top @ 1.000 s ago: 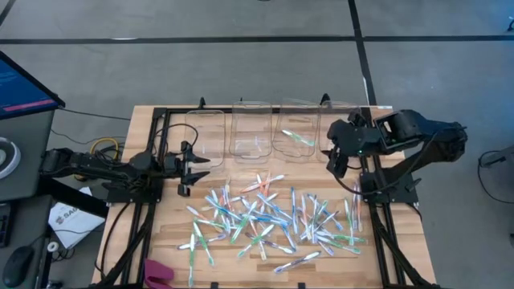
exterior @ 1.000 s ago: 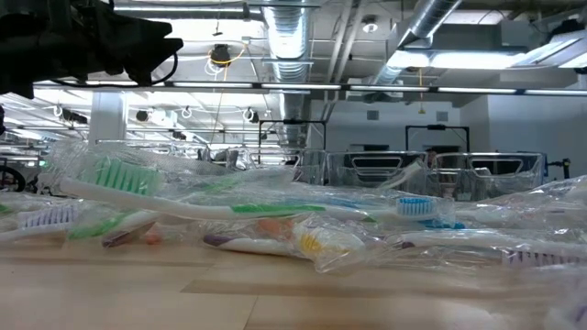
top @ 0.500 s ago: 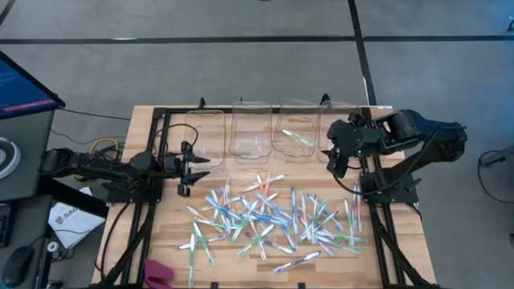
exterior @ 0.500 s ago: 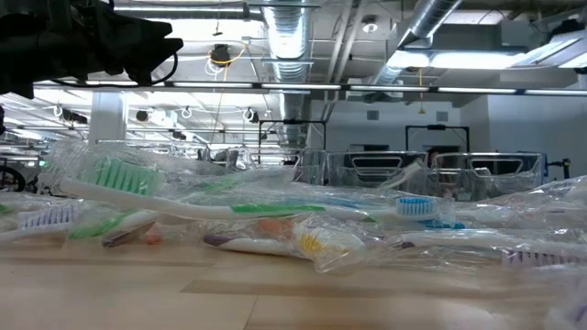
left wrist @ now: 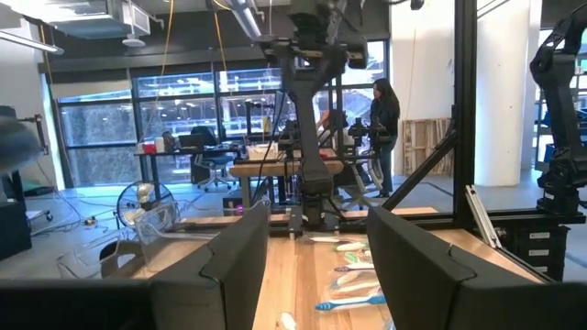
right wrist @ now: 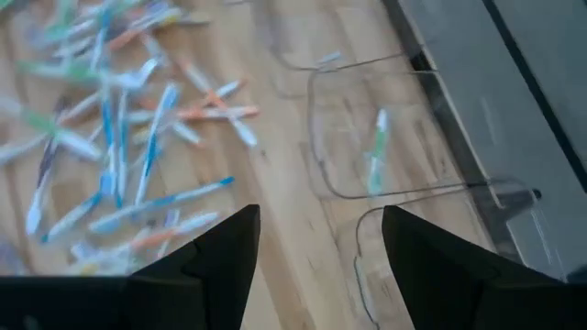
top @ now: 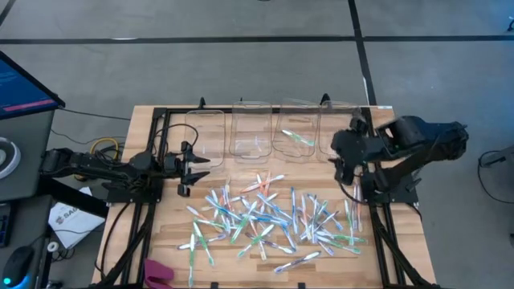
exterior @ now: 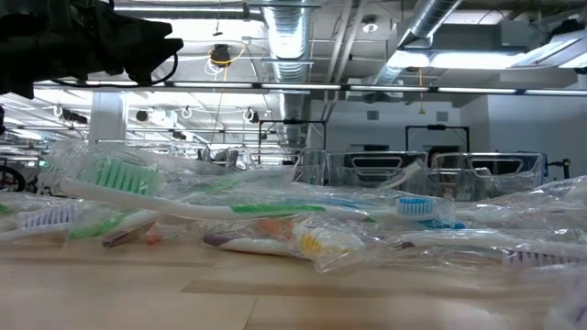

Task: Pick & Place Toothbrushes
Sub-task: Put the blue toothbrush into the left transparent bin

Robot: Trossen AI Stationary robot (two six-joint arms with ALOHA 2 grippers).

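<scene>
Many slim toothbrushes (top: 269, 221) lie in a loose heap on the middle of the wooden table; the low view shows them in clear wrappers (exterior: 229, 206). One green toothbrush (top: 299, 138) lies flat in a clear bin (top: 295, 132) at the far side, and it also shows in the right wrist view (right wrist: 376, 151). My right gripper (top: 344, 170) hangs open above the table, right of the heap and near the rightmost bin (top: 337, 128), tilted down. My left gripper (top: 197, 166) waits open and level at the left, clear of the heap, with nothing between its fingers (left wrist: 316, 266).
Several clear bins (top: 205, 136) stand in a row along the far edge. Black frame rails (top: 144, 233) run down both sides of the table. A pink object (top: 158, 273) lies at the near left corner. People stand in the room behind the table (left wrist: 381, 110).
My right gripper has swung a little toward the table's right and near edges, staying open and above the table. The toothbrushes and my left gripper have kept still.
</scene>
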